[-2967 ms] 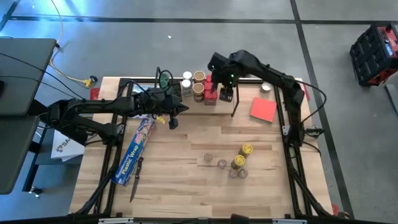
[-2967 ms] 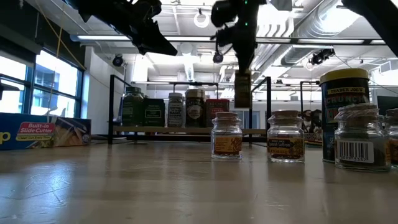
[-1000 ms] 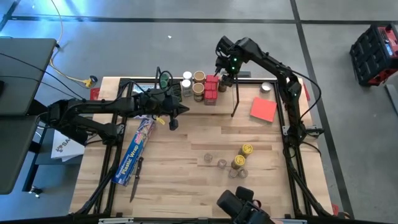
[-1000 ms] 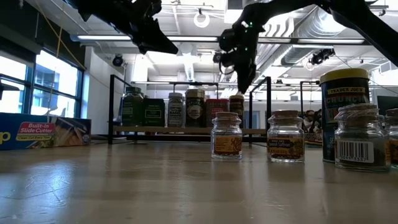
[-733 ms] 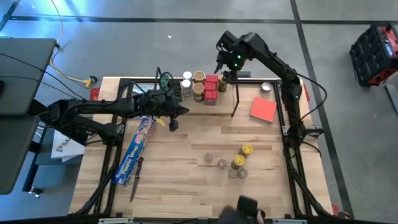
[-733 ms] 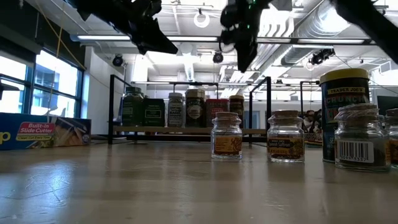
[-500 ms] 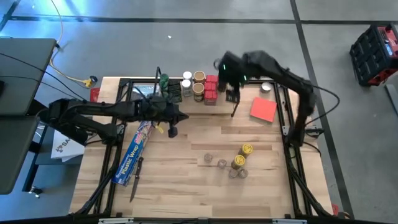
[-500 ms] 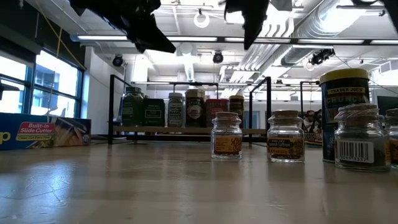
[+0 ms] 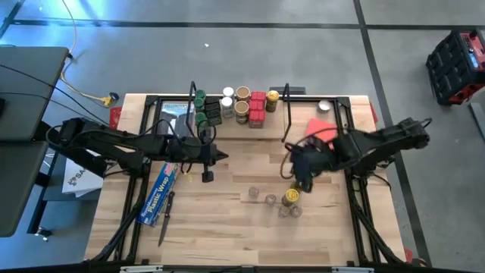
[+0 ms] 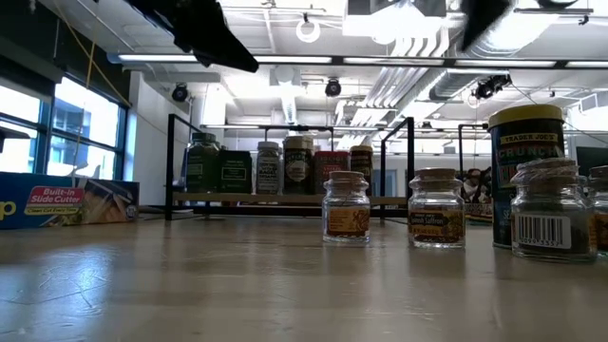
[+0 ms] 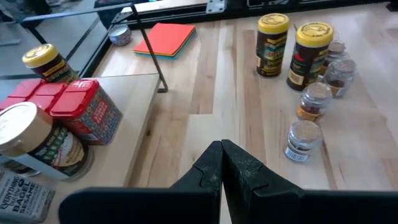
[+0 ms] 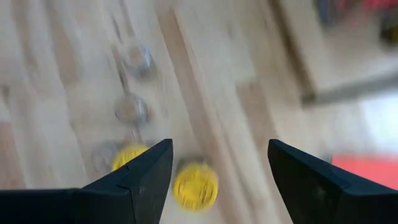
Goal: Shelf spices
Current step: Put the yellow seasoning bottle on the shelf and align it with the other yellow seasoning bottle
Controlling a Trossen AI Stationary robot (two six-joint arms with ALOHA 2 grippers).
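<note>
Right gripper (image 9: 301,168) hangs over mid-table with fingers spread wide and nothing between them, just above the loose group: two yellow-lidded round jars (image 9: 295,189) and the tiny clear glass jars (image 9: 261,198) standing on the bare light wooden tabletop (image 9: 227,227), well apart from the rack. Left gripper (image 9: 208,157) hovers near the long blue plastic-wrap box (image 9: 161,187), fingers pressed together, empty. Low black wire-frame shelf with light wooden board (image 9: 282,114) sits at the table's far edge. On it: green-lidded jars (image 9: 199,101), tan-lidded round jars (image 9: 242,93), red square tins (image 9: 257,101), one yellow-lidded jar (image 9: 272,96) at the right end of the row. Flat red square card (image 9: 321,130) lies beside the shelf.
</note>
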